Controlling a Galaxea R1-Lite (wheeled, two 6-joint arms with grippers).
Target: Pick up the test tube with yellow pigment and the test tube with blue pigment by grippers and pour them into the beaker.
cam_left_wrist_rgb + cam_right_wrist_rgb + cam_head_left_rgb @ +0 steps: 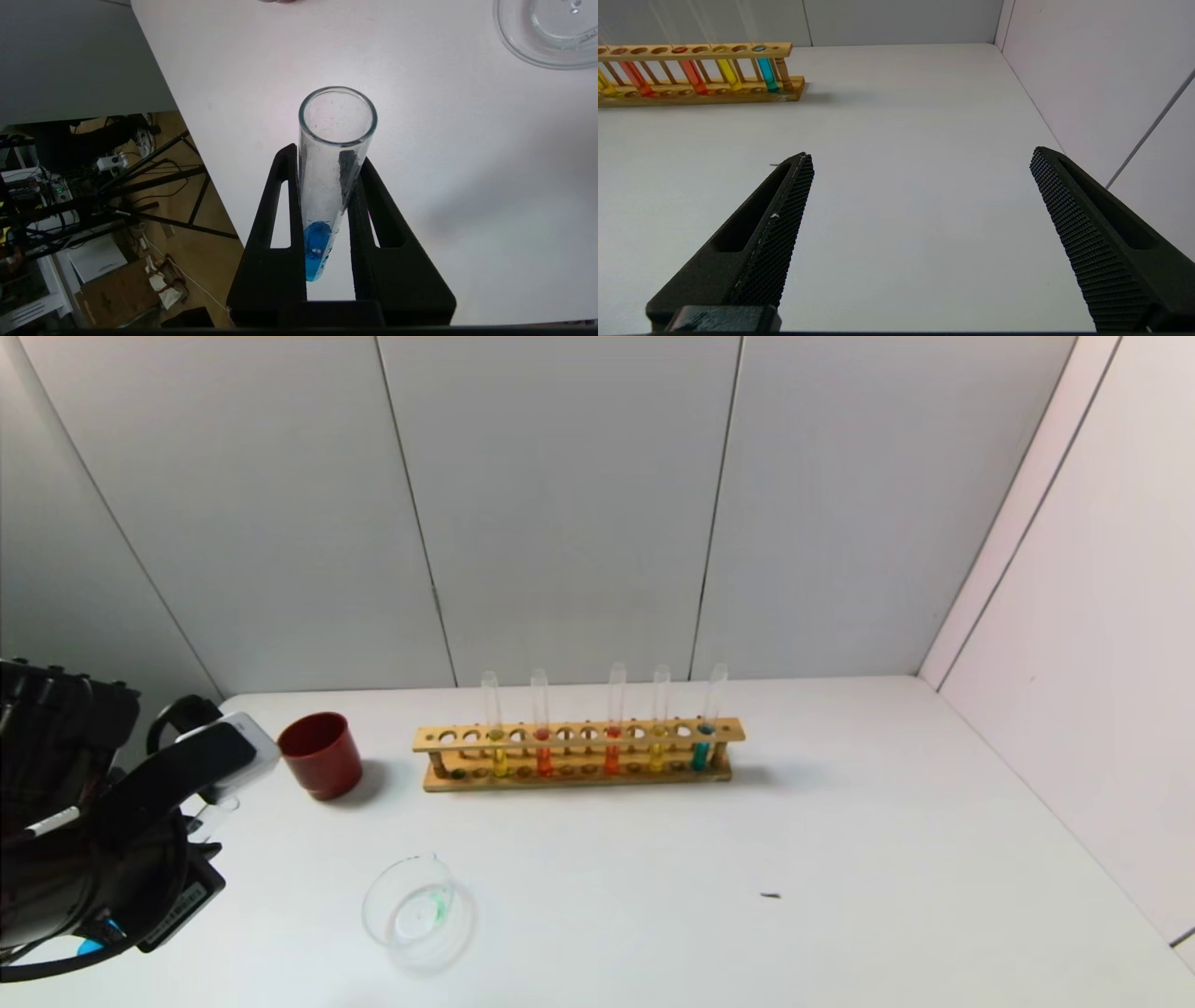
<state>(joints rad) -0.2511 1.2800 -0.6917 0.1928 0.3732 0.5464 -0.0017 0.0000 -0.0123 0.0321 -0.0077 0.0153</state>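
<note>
A slender glass test tube with blue pigment (322, 224) sits clamped between the two dark fingers (275, 224) of the left gripper (327, 154); only a small pool of blue liquid lies at its rounded end, and its open mouth points out over the white table (467, 163). This gripper hangs at the near left of the table, just this side of a dark red cup (320, 755); in the head view the tube's clear mouth (213, 819) pokes out from under the gripper's white camera box (233, 751).

A little to the right of it, on the near part of the table, stands the beaker (417, 913), a low clear glass vessel with a faint green tinge inside; its rim (544, 32) shows at the edge of the left wrist view, apart from the tube.

Farther back, at the middle of the table, a wooden rack (579, 753) holds five upright tubes; from left to right they hold yellow, orange-red, orange-red, yellow and teal-blue liquid. The test tube with yellow pigment (659, 721) stands second from the right end; the second blue tube (707, 733) is beside it at the right end; another yellow tube (495, 728) stands at the left end.

The right gripper (920, 163) is out of the head view; its wrist camera shows its two fingers (775, 233) spread wide apart with nothing between them, above bare table to the right of the rack and nearer than it. Grey panelled walls close in the far and right sides.
</note>
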